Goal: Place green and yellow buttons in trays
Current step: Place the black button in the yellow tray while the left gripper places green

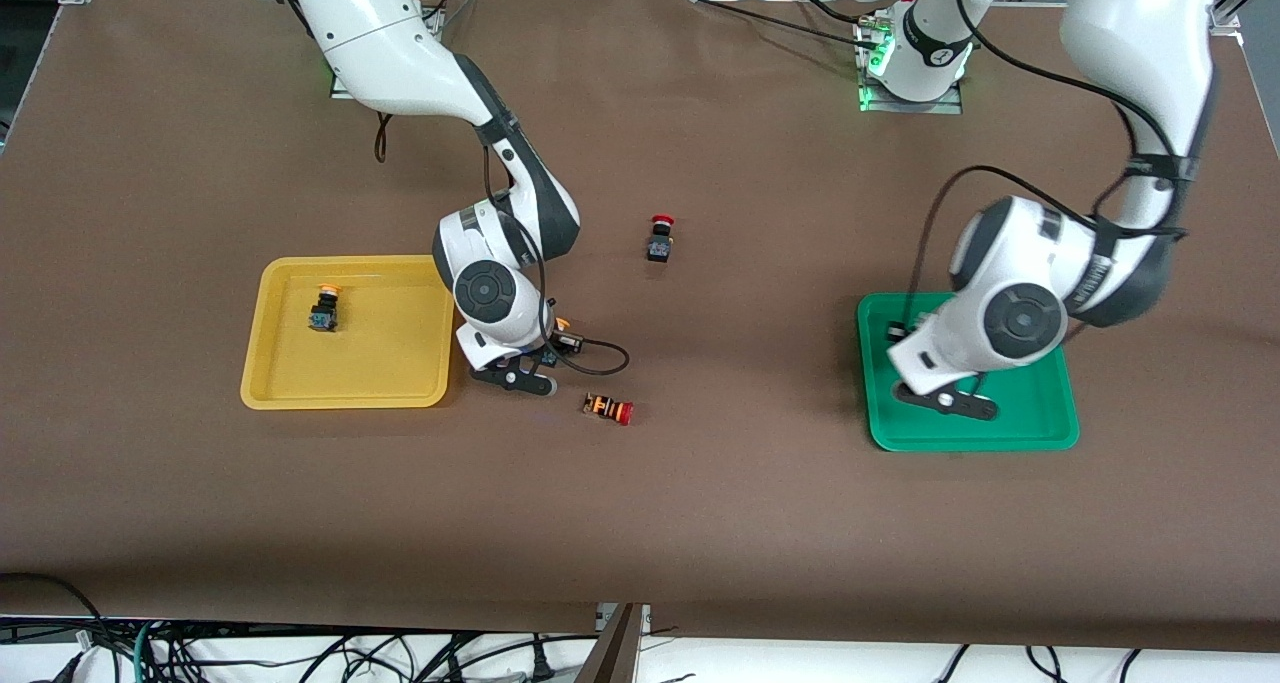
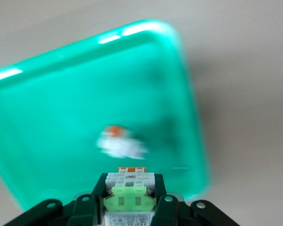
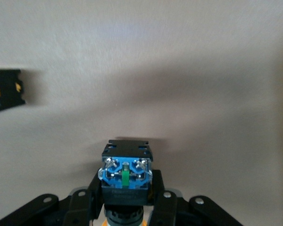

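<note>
Over the green tray (image 1: 1040, 425), at the left arm's end of the table (image 1: 700, 523), the left gripper (image 2: 130, 207) is seen clenched on a whitish-grey green-faced button (image 2: 129, 200), the body pinched between both fingers (image 2: 85, 207). A second whitish button (image 2: 120, 143) is recorded lying on the tray floor below, blurred, apart from the gripper and well inside the rim, with bare green floor around it. Just beside the yellow tray (image 1: 290, 388), on its side toward the middle of the table, the right gripper (image 3: 126, 207) is held above bare cloth, grasping an orange-capped black button (image 3: 126, 176) by its body, blue terminal end outward. One more orange-capped button (image 1: 324, 308) is noted lying inside the yellow tray, near the rim farther from the front camera; most of that tray's floor is open. On the cloth are listed a red-capped striped switch (image 1: 608, 409), lying near the right gripper and nearer to the front camera, and a red-capped black switch (image 1: 660, 238), on its side and well apart from both trays.
</note>
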